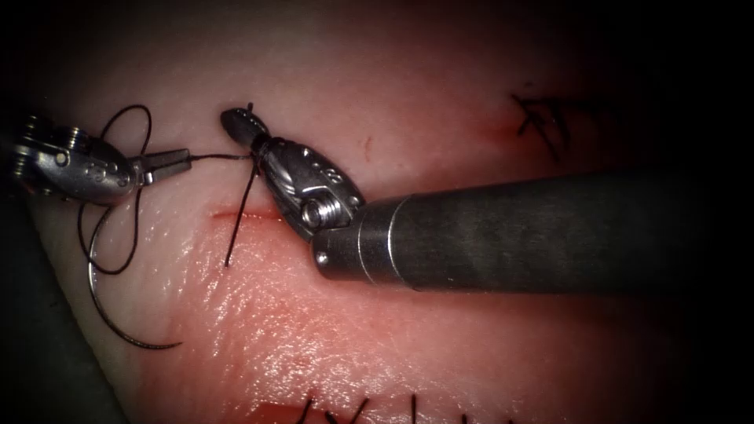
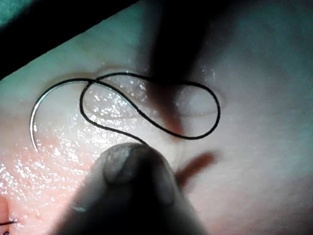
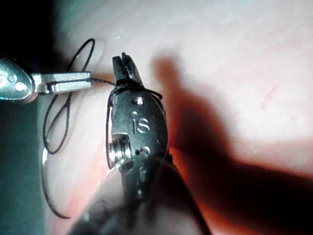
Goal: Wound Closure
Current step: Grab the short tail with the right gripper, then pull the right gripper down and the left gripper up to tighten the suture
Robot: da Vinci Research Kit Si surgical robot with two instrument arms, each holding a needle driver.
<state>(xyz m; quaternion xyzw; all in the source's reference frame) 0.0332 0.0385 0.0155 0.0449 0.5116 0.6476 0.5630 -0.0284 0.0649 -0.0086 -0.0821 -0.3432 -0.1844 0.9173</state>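
My left tool (image 1: pixel 179 161) sits at the left, its jaws shut on the black thread (image 1: pixel 216 157). That strand runs taut to my right tool (image 1: pixel 236 122) and wraps around its jaws, which are shut on the thread's short end. A strand drops from the wrap to the cut (image 1: pixel 236 213) in the tissue (image 1: pixel 440 94). The curved needle (image 1: pixel 110 318) lies free on the tissue, left of the cut, held by neither tool. Slack thread (image 2: pixel 195 137) loops beside the needle (image 2: pixel 34 117). The right wrist view shows the right tool (image 3: pixel 124 68), the left tool (image 3: pixel 68 81) and the needle (image 3: pixel 46 196).
The right tool's dark shaft (image 1: pixel 550 228) crosses the tissue from the right. Finished black stitches sit at the upper right (image 1: pixel 542 118) and along the lower edge (image 1: pixel 345 412). The tissue's edge drops to a dark surface on the left (image 1: pixel 31 353).
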